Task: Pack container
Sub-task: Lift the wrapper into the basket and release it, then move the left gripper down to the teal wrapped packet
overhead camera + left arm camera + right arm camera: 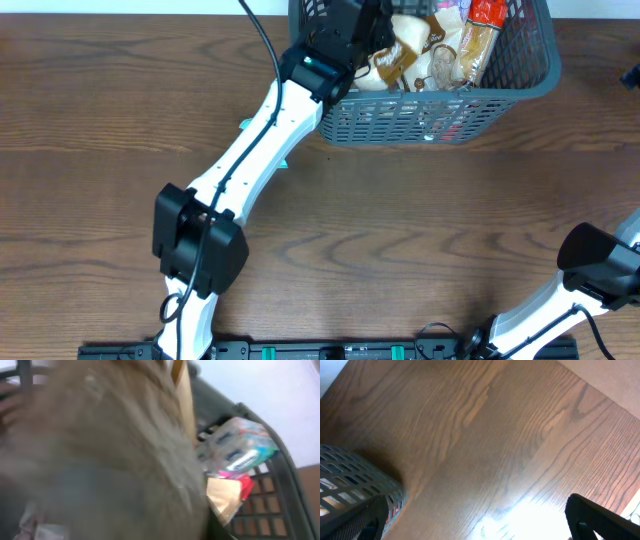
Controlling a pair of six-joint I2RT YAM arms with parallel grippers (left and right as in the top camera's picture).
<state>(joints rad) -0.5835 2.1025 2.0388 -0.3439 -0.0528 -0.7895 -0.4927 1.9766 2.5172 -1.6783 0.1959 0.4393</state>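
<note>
Container (440,118) sits at the table's (400,230) far edge, right of centre, heaped with snack packets (432,55). Left hand (372,30) is inside over the left part, likely placing one. Its wrist view is blurred, so grip can't tell. Right hand (480,525) spread, empty, right of the container, probably leaving room.

Open bench (420,230) lies before you; the left arm (250,150) crosses it diagonally, and packets (430,50) crowd the container (440,118) (lattice walls upright).
</note>
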